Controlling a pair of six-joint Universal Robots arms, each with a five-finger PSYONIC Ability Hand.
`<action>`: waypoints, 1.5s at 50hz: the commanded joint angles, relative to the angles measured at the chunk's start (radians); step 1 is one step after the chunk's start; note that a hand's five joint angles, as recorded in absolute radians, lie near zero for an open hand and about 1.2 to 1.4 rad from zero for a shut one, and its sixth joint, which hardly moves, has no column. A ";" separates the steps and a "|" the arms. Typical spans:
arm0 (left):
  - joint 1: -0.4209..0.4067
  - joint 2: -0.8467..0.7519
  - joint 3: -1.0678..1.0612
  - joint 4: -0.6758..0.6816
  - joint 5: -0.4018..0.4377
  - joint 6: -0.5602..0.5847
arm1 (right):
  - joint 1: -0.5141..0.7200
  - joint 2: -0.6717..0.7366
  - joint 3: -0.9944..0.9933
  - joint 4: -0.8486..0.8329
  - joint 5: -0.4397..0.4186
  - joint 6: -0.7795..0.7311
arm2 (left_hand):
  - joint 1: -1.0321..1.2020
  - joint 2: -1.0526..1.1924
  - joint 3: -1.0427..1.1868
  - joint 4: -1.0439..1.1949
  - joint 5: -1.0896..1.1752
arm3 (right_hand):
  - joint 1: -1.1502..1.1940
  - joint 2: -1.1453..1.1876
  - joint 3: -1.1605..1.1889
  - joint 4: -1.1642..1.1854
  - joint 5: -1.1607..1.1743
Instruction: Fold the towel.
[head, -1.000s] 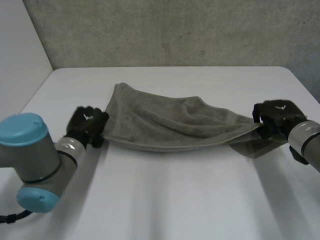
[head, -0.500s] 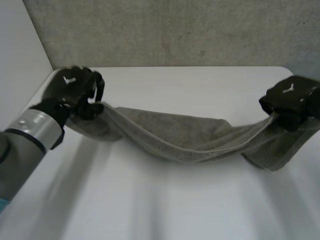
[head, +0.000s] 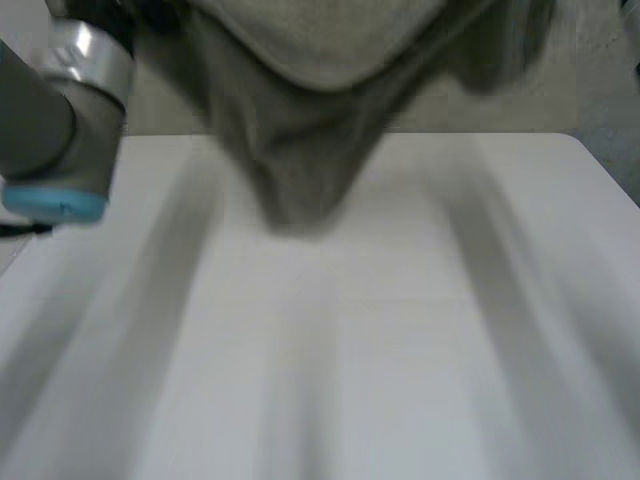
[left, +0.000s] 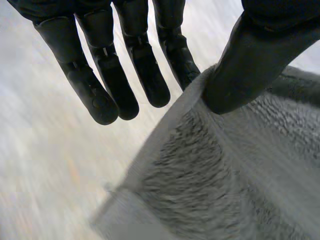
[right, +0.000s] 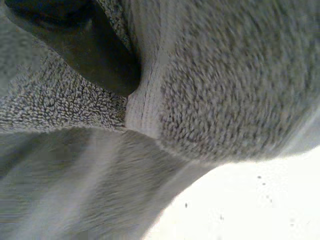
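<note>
The grey towel (head: 300, 150) hangs in the air above the far part of the white table (head: 400, 350), held up at both ends and sagging to a point in the middle. In the left wrist view my left hand (left: 130, 75) pinches the towel's (left: 240, 175) hemmed edge near a corner between its thumb (left: 250, 60) and one finger; the other fingers are straight and free. In the right wrist view the thumb of my right hand (right: 85, 45) presses into the towel (right: 225, 75) beside its hem, at the other end.
My left arm (head: 60, 120) reaches up at the table's left side, its light-blue cap low beside the edge. A grey wall stands behind the table. Bare white tabletop (right: 250, 210) lies below the hanging cloth.
Both hands have risen sharply, carrying the towel's ends up with them. The towel has left the table and now hangs free with its middle drooping.
</note>
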 joint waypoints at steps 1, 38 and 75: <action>0.021 -0.003 0.008 -0.023 0.004 -0.051 | 0.001 0.118 -0.170 0.432 -0.014 -0.071 | 0.039 0.039 0.017 0.040 0.027 | 0.098 0.055 0.051 0.066 0.051; 0.210 0.289 -0.969 0.114 0.288 0.183 | -0.068 0.098 0.399 0.587 -0.103 -0.315 | 0.039 0.039 0.017 0.040 0.027 | 0.098 0.055 0.051 0.066 0.051; 0.082 -0.041 -0.346 -0.225 0.097 0.168 | 0.053 0.283 -0.116 0.579 0.090 -0.435 | 0.039 0.039 0.017 0.040 0.027 | 0.098 0.055 0.051 0.066 0.051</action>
